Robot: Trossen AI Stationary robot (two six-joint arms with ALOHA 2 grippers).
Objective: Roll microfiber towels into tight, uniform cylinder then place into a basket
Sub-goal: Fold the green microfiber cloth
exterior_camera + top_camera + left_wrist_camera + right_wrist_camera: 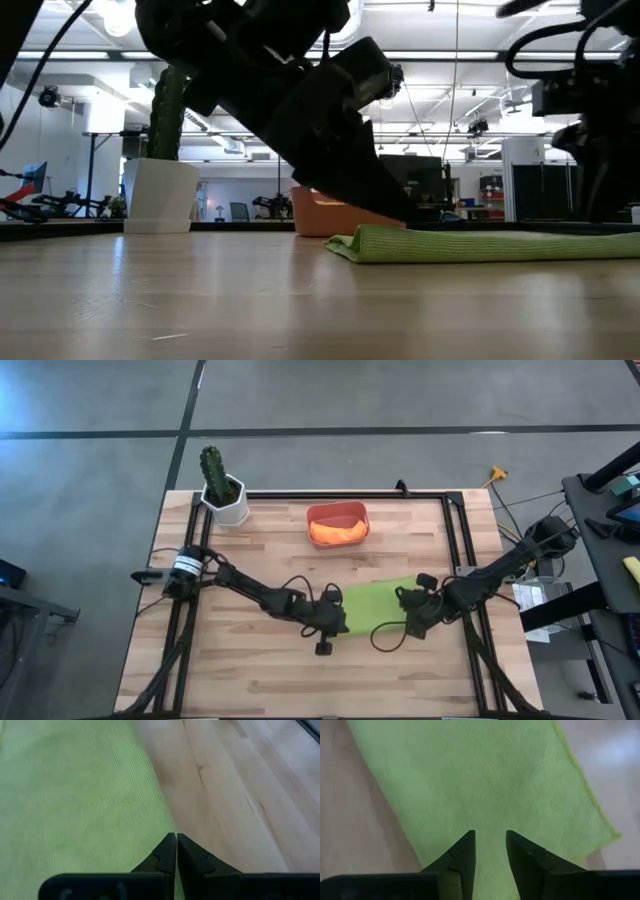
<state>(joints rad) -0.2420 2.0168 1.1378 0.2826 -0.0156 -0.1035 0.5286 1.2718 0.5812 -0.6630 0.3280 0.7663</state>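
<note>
Green towel (380,605) lies flat on the bench (250,670), near its middle, folded into a strip; the low view shows a doubled edge (345,245) at one end. Orange towel (338,532) sits bundled inside the basket (337,512), which stands at the far side of the bench, well apart from the green towel.

Left tool (335,622) is at the left end of the green towel. Its fingers (167,854) are pressed together, closed, with tips at the towel's edge where cloth meets wood; whether cloth is pinched between them cannot be told. The left arm reaches low and diagonally across the bench from its base at the left edge.

Right tool (408,605) is over the right end of the green towel. Its fingers (465,852) stand apart, open, above the cloth. The right arm extends diagonally inward from the right edge, wrist bent down.

A cactus pot (228,500) stands at the far left corner.
</note>
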